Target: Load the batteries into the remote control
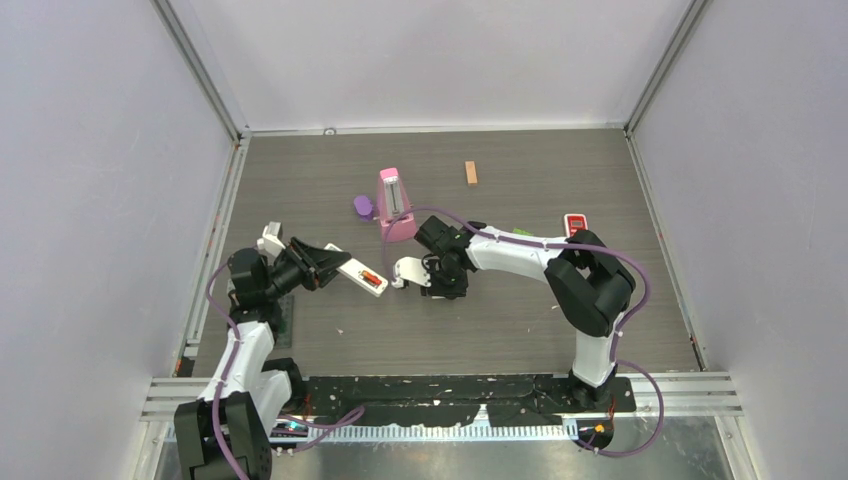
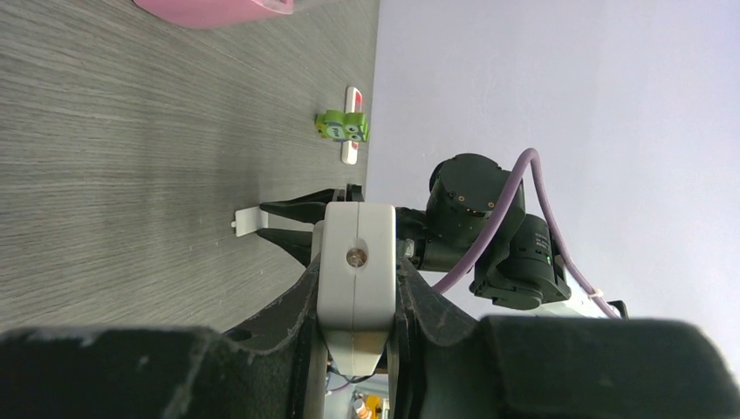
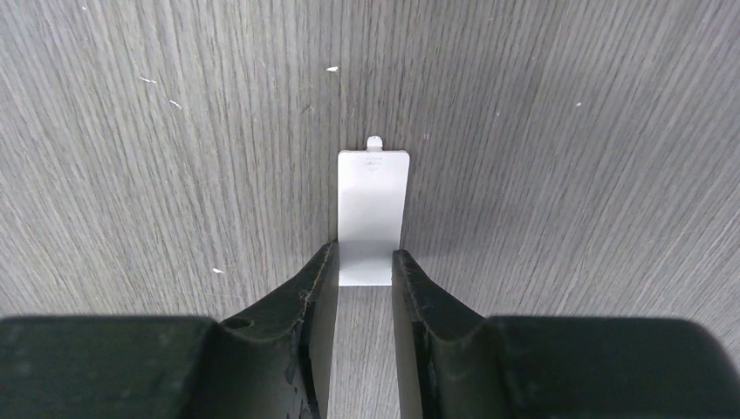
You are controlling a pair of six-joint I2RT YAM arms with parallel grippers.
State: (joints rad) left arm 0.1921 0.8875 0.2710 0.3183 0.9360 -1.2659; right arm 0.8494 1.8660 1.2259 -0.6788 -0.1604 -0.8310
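Note:
My left gripper (image 1: 322, 263) is shut on a white remote control (image 1: 362, 272) and holds it tilted above the table, back side up. A red-orange battery (image 1: 371, 278) lies in its open compartment; other batteries are out of view. In the left wrist view the remote (image 2: 355, 236) sits clamped between the left gripper's fingers (image 2: 355, 266). My right gripper (image 1: 412, 272) is just right of the remote. It is shut on the near end of a white battery cover (image 3: 373, 209), low over the table, in the right wrist view (image 3: 364, 266). The cover also shows in the left wrist view (image 2: 246, 220).
A pink upright object (image 1: 394, 205) and a purple item (image 1: 363, 206) stand behind the grippers. A wooden block (image 1: 470, 172) lies farther back. A small red-and-white device (image 1: 575, 224) and a green toy (image 2: 342, 127) lie to the right. Walls enclose the table.

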